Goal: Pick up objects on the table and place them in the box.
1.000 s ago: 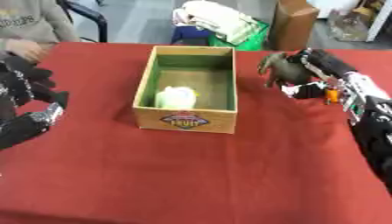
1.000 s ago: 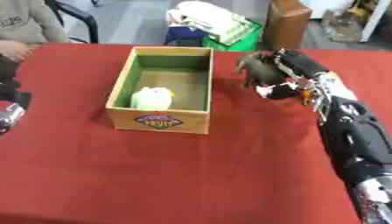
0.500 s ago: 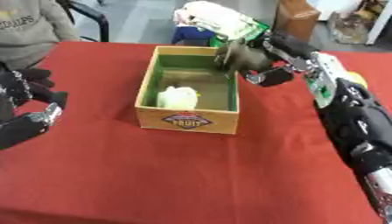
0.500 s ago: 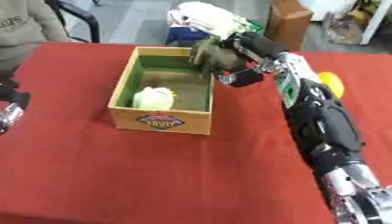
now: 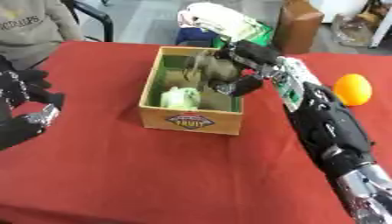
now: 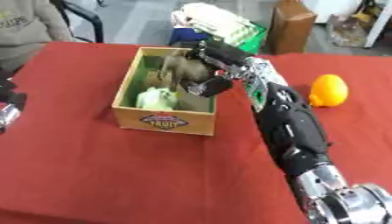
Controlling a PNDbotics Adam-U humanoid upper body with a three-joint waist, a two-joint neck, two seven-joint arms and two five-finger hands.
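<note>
Covered by a red cloth, the wide table [image 5: 153,175], filling almost the whole view, with grey floor beyond its far edge. Behind that edge, a brown cardboard carton [image 5: 297,25] standing upright, a heap of white and green bundled stuff [image 6: 222,22] beside it, part of a dark chair, and at the far left a seated person in a grey sweatshirt [image 5: 34,26], touching nothing on the table. Stretching in from the lower right, the long black right arm with silver joints, reaching diagonally toward the open rectangular cardboard box with a fruit label on its near wall [image 5: 191,120], set near the table's middle. Over the box's far right part, the right hand [image 5: 246,65], fingers and thumb curled round a blurred grey-brown lumpy object [image 6: 183,69], held at about rim height, above the box's interior; whether touching the floor of the box, impossible to tell. Inside the box, toward its near end, a pale green and white rounded object [image 5: 180,97], lying just below and nearer than the held one. On the cloth well to the right of the box, apart from the arm, a small orange rounded fruit-like object [image 6: 329,90]. At the left edge, the black left hand [image 5: 27,111], fingers relaxed and raised, holding nothing.
</note>
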